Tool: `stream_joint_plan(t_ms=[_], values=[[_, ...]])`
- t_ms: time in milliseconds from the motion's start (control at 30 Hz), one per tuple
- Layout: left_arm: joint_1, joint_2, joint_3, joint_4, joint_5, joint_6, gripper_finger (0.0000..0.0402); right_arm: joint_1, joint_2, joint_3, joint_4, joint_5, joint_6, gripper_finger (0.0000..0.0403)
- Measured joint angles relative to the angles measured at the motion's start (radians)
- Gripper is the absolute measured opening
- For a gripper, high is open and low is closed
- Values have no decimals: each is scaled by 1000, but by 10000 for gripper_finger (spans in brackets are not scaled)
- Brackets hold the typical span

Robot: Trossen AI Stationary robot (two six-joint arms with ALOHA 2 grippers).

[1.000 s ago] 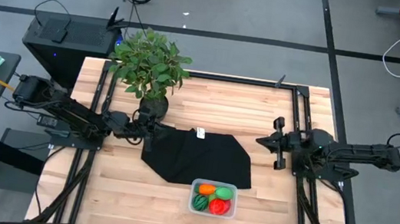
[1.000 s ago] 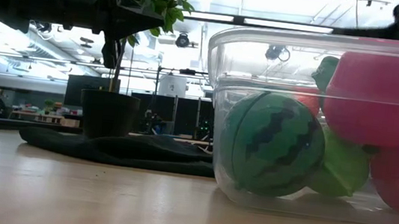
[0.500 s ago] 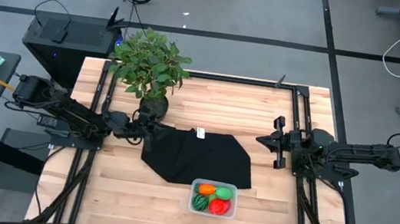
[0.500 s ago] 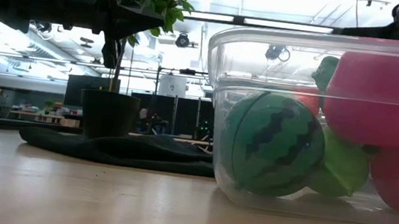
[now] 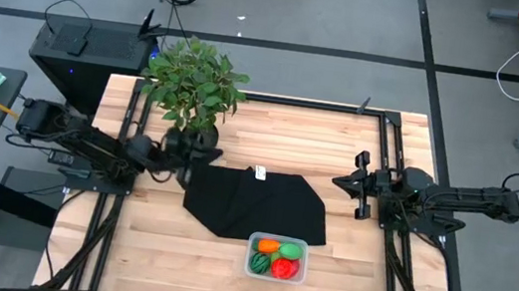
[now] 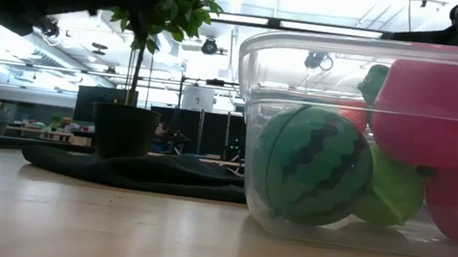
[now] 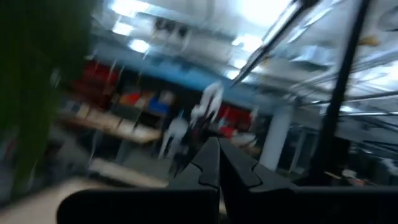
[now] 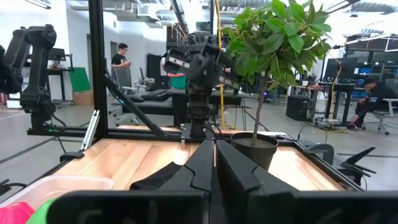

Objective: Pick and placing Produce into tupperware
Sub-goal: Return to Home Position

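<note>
The tupperware (image 5: 276,258) is a small clear tub near the table's near edge, just off the black mat (image 5: 257,205). The produce lies inside it: an orange piece (image 5: 268,246), a striped green melon (image 6: 310,177), red pieces (image 6: 443,105) and a light green one (image 6: 394,195). My left gripper (image 5: 200,155) hovers shut by the mat's left corner, beside the plant pot. Its fingertips meet in the left wrist view (image 7: 217,146). My right gripper (image 5: 340,184) hovers shut off the mat's right side (image 8: 214,146).
A leafy potted plant (image 5: 193,81) stands at the far left of the table, its pot (image 5: 198,137) right next to my left gripper. Black frame rails (image 5: 385,182) run along both sides. Bare wood lies left and right of the tub. People show in the room beyond.
My left gripper has drawn back toward the table's left and far side, closer to the plant pot. It has tipped as it went, and its wrist view is blurred by the motion. The right arm, the tub and the produce have stayed still.
</note>
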Motion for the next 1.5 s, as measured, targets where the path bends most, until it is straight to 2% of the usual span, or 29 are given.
stream_joint_plan(t_ms=[67, 133, 200, 333, 433, 600, 800, 1333, 1500], values=[[32, -3, 0, 57, 83, 21, 5, 0, 0, 0, 0, 0, 0, 26], [58, -21, 0, 57, 165, 11, 6, 0, 0, 0, 0, 0, 0, 26], [72, -46, -6, 22, 204, 6, 5, 0, 0, 0, 0, 0, 0, 25], [57, -149, -61, 20, 197, 24, 4, 0, 0, 0, 0, 0, 0, 25], [11, -251, -104, -1, 156, 38, 3, 0, 0, 0, -9, 0, 0, 26], [-80, -423, -182, -133, 49, 76, 3, 0, 0, 0, -9, 0, 0, 26], [-99, -572, -246, -207, 40, 82, 2, 0, 0, 0, -13, 0, 0, 25], [-93, -896, -245, -599, 180, 116, 1, 0, 0, 0, -20, 0, 0, 26], [-49, -994, -245, -721, 248, 96, 1, 0, 0, 0, -20, 0, 0, 25]])
